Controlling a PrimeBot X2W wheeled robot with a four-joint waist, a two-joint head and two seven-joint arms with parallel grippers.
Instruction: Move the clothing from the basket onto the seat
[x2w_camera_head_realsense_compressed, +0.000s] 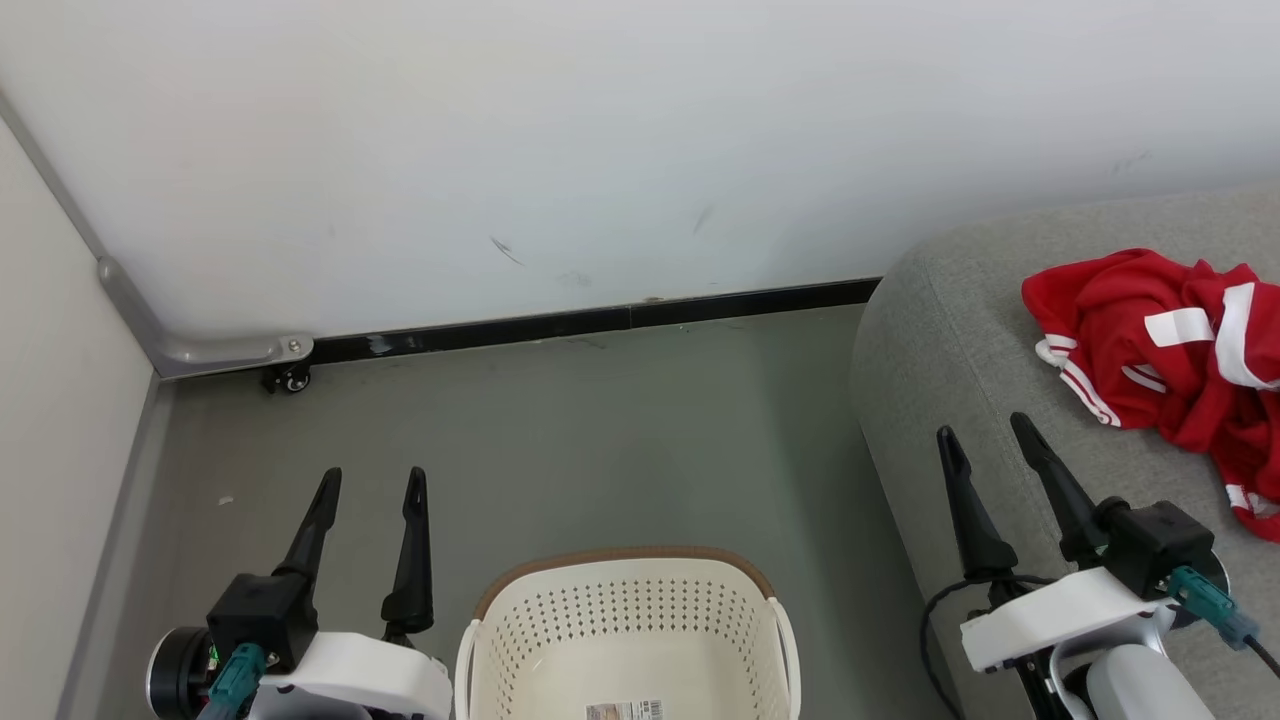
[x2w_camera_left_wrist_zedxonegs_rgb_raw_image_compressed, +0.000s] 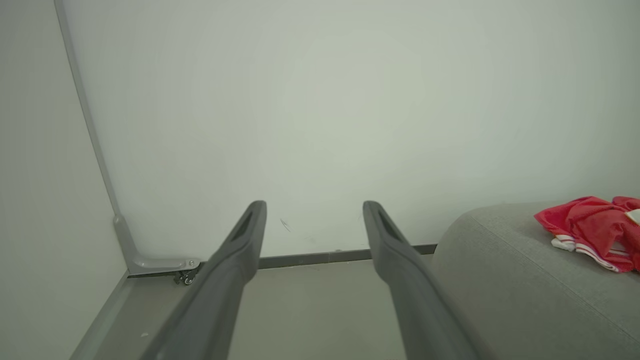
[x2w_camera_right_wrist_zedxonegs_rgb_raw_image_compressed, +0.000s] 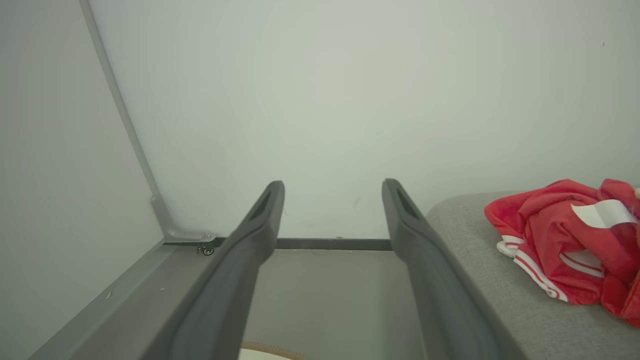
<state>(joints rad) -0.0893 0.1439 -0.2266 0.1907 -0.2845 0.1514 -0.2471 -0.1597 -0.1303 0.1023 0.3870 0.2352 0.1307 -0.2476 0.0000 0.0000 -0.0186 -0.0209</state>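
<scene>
1. One crumpled red heap of clothing (x2w_camera_head_realsense_compressed: 1170, 370) lies on the single grey seat (x2w_camera_head_realsense_compressed: 950, 340), back from its rounded left edge. I cannot count the garments in it.
2. One basket (x2w_camera_head_realsense_compressed: 620, 610) stands on the floor (x2w_camera_head_realsense_compressed: 600, 440), left of the seat, with one sticker (x2w_camera_head_realsense_compressed: 625, 711) on its bottom.
3. There are two grippers, the left gripper (x2w_camera_head_realsense_compressed: 372, 478) and the right gripper (x2w_camera_head_realsense_compressed: 985, 425). Each has its two fingers spread wide and grips nothing.

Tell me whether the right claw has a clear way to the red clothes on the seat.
Probably yes: the right claw is open above the seat, with nothing lying between it and the clothes.
</scene>
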